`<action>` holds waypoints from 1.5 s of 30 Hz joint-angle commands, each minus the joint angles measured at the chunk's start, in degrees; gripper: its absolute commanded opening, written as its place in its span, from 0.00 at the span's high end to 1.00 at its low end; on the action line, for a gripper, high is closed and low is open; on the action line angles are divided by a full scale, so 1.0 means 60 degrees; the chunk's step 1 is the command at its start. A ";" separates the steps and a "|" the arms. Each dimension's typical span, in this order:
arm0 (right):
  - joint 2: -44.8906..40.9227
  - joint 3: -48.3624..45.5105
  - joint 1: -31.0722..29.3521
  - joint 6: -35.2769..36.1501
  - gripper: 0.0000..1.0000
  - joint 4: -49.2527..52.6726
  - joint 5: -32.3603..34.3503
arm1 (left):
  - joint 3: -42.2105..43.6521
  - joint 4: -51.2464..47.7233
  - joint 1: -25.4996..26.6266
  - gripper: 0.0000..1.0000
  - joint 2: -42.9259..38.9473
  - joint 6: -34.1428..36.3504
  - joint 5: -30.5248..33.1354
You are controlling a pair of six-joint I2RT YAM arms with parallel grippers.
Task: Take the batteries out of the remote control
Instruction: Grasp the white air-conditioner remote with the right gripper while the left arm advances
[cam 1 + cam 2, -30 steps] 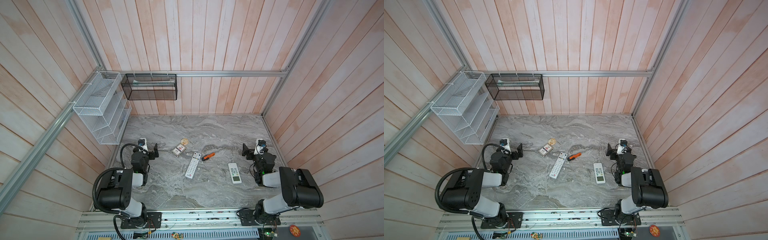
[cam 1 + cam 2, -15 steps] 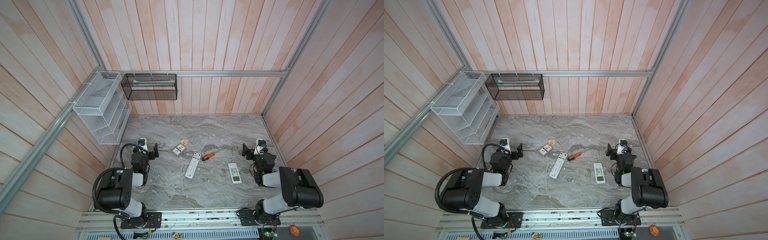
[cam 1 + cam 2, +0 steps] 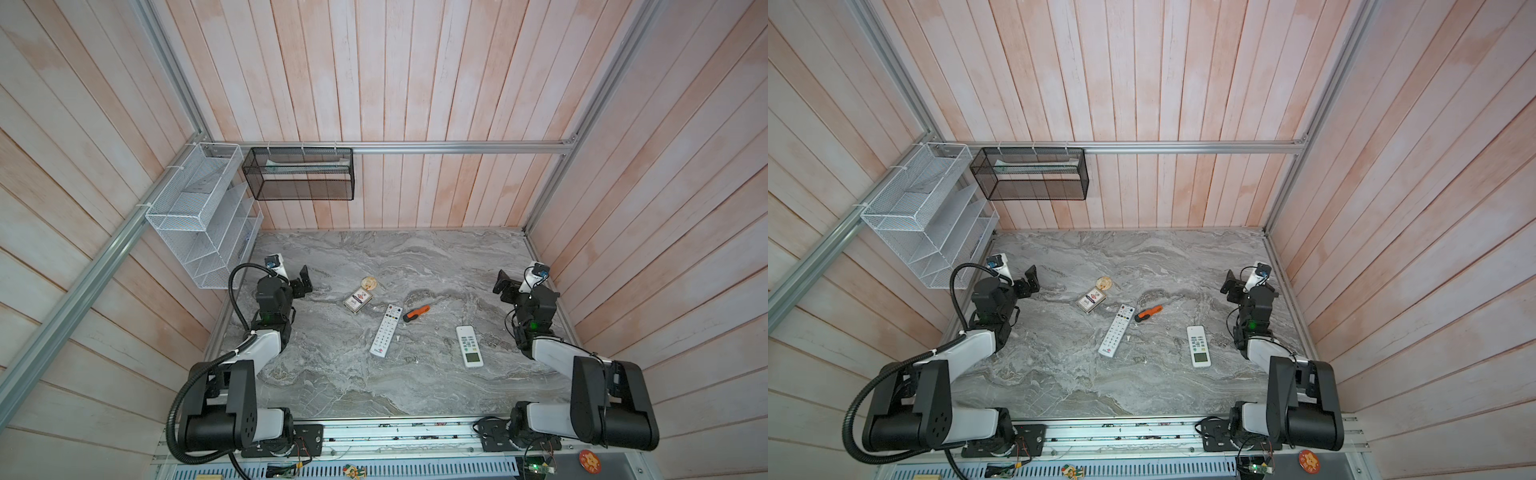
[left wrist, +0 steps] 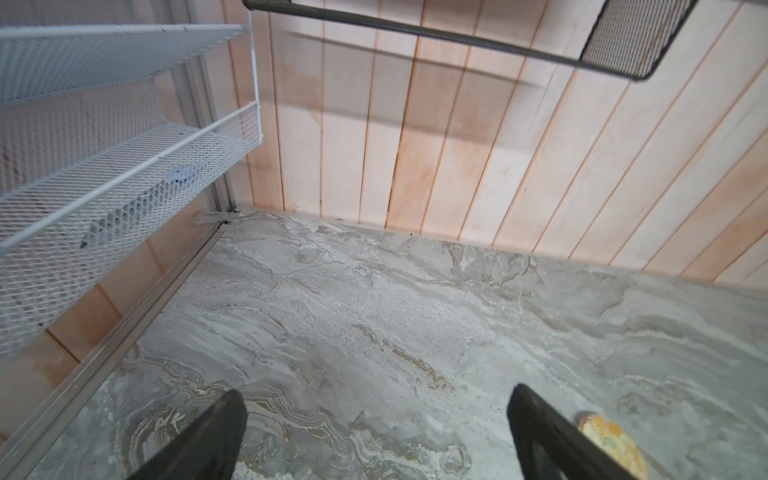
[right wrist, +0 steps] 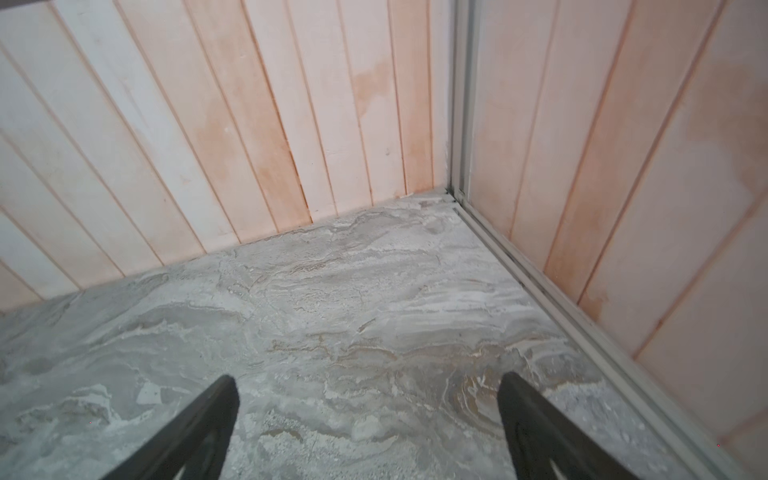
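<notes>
— Any print legible on the table?
— None I can read. The small box (image 3: 358,300) carries a red-and-dark label, lettering too small in both top views. The long remote (image 3: 386,330) has a red mark at its near end; key captions unreadable.
— The short remote (image 3: 469,345)?
— Screen and keys too small. The round sticker (image 3: 589,462) shows a pale figure, no words. My wrist views give no writing.

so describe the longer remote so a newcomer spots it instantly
On the grey marble tabletop, look mid-table beside the orange-handled screwdriver. The long remote lies there, slanted. Unlike the shorter remote to its right, it has no screen.
</notes>
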State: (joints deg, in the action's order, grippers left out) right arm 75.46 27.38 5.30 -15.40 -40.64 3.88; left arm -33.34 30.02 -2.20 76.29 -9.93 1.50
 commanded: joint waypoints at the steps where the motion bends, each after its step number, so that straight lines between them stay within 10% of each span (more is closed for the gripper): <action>1: -0.0270 0.1071 0.0360 -0.2721 0.02 0.3808 0.0829 | -0.0509 -0.2796 -0.0023 0.00 -0.0541 -0.1721 0.0688; 8: -0.0639 0.2347 0.0740 -0.2609 0.02 0.6710 -0.1061 | -0.1320 -0.5877 0.0000 0.00 -0.1389 -0.4049 -0.0842; 20: 0.2088 0.5759 -0.1913 -0.0659 0.02 1.3909 -0.2029 | -0.0050 -0.6964 0.1368 0.00 -0.3352 -0.5339 -0.3803; 45: 0.3750 0.4753 -0.3755 -0.0457 0.14 1.3940 -0.1744 | -0.0376 -0.7144 0.2047 0.00 -0.2916 -0.5399 -0.4303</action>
State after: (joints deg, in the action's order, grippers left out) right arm 95.79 56.21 -16.16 -17.78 42.98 -7.97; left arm -33.76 -11.29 9.89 58.57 -43.72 -23.73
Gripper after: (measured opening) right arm 0.865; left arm 0.999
